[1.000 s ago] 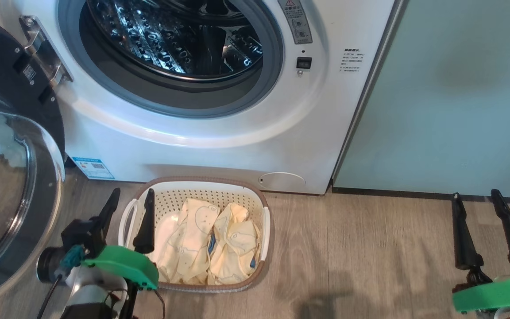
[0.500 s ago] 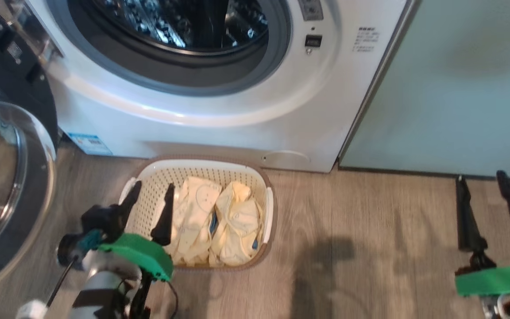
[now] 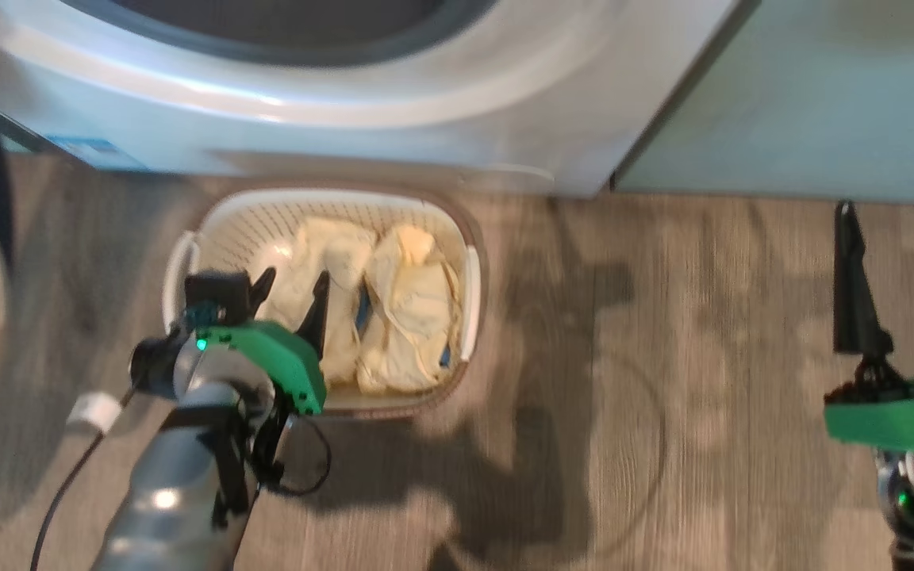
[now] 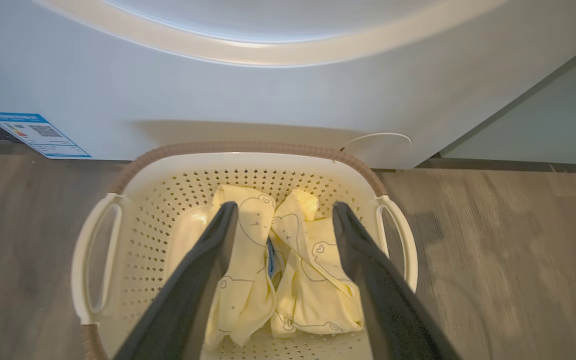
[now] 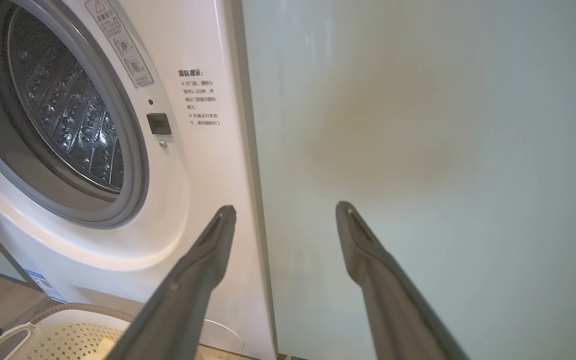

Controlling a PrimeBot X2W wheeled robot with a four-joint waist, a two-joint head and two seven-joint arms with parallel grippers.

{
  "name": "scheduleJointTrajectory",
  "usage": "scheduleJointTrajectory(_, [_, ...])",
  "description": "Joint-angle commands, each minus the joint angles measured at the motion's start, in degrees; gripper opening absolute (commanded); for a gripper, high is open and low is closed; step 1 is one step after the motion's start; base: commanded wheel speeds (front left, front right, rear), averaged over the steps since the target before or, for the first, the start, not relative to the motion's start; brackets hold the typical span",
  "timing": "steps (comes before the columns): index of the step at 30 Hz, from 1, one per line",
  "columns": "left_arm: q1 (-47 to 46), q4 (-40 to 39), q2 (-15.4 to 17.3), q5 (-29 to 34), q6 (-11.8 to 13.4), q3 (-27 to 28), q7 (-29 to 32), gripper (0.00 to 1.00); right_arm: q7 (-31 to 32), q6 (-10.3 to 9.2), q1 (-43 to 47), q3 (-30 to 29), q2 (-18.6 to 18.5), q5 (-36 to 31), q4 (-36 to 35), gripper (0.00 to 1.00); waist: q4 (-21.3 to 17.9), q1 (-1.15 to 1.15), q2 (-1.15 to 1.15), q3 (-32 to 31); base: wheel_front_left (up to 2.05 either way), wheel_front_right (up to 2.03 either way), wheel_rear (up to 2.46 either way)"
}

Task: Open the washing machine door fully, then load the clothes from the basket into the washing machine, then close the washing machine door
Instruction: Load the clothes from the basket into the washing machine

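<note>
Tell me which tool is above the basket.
The left tool: open, it hangs over the clothes in the basket. The right tool is over the floor, away from it.

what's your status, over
Left hand open, above clothes in basket, nothing gripped. Right hand open, empty, out over floor. Washer open. Nothing blocking the clothes.

Probably a home laundry corner: washing machine (image 5: pixel 195 170), basket (image 4: pixel 154 199).

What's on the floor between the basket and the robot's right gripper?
Nothing. The head view shows only bare wood floor between the basket and the right gripper.
</note>
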Motion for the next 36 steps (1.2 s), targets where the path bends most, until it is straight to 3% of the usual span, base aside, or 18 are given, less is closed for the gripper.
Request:
scheduleJointTrajectory(1, [-2.7, 1.4, 1.1, -0.9, -0.3, 0.7, -0.8, 1.0, -0.5, -0.16, -1.6, 1.4, -0.3, 0.4, -2.3, 1.0, -1.9, -0.02, 0.0, 4.8, 0.0, 0.0, 0.0])
scheduleJointTrajectory(7, [-8.8, 8.9, 1.4, -5.1, -0.5, -3.4, 0.0, 1.0, -0.5, -0.16, -4.2, 2.2, -0.3, 1.3, -3.9, 1.0, -3.9, -0.02, 0.0, 10.2, 0.0, 0.0, 0.0])
scheduleJointTrajectory(12, [-13.4, 12.8, 3.5, -11.2, -0.5, -7.8, 1.5, 1.0, -0.5, -0.16, -6.6, 3.7, -0.3, 2.3, -5.6, 1.0, -5.6, -0.02, 0.0, 15.3, 0.0, 0.0, 0.0])
scheduleJointTrajectory(21, [-20.3, 16.1, 6.7, -19.5, -0.5, -14.3, 3.8, 1.0, -0.5, -0.16, -9.4, 6.5, -0.3, 4.0, -7.1, 1.0, -7.1, -0.02, 0.0, 23.2, 0.0, 0.0, 0.0])
scheduleJointTrajectory(36, [-26.4, 19.4, 12.7, -28.3, -0.5, -20.8, 7.7, 1.0, -0.5, -0.16, -11.1, 9.2, -0.3, 7.6, -8.0, 1.0, -12.9, -0.02, 0.0, 30.1, 0.0, 0.0, 0.0])
